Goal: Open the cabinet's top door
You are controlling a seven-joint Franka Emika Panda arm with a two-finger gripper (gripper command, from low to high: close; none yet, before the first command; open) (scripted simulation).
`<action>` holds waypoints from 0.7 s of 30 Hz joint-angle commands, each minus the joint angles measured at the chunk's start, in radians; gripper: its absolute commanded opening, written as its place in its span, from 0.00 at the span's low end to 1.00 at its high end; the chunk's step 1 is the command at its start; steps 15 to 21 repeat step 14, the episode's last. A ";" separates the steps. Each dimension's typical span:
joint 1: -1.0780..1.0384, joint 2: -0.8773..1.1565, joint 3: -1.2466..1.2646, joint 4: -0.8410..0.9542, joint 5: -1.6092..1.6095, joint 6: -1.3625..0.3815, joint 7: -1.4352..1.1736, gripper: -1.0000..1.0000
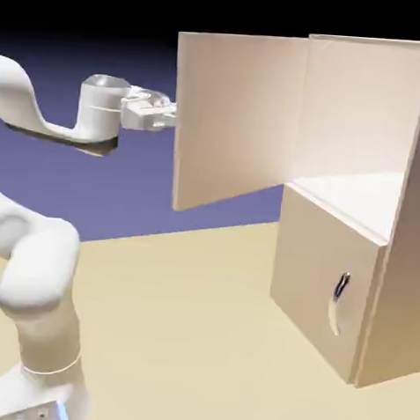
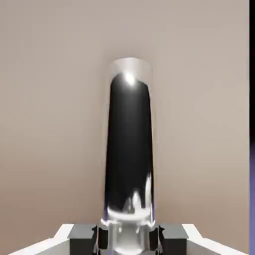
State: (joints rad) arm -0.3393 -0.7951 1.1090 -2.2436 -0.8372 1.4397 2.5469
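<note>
The top door (image 1: 237,118) stands swung wide open on the upper part of the cabinet (image 1: 331,293), out to the exterior view's left. We have the end effector (image 2: 128,239) clamped on its metal handle (image 2: 129,144). Below the opening, we see the lower door (image 1: 319,274) closed, above the worktop (image 1: 178,335).

We are losing the gripper's tips (image 1: 174,116) behind the open door (image 1: 242,119); the right edge is cropping the cabinet (image 1: 415,228).
</note>
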 commanded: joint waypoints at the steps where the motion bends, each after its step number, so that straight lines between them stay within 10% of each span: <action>1: -0.036 0.007 0.037 0.034 0.015 -0.034 -0.001 0.00; 21: -0.478 -0.046 0.384 0.432 0.162 -0.333 -0.075 0.00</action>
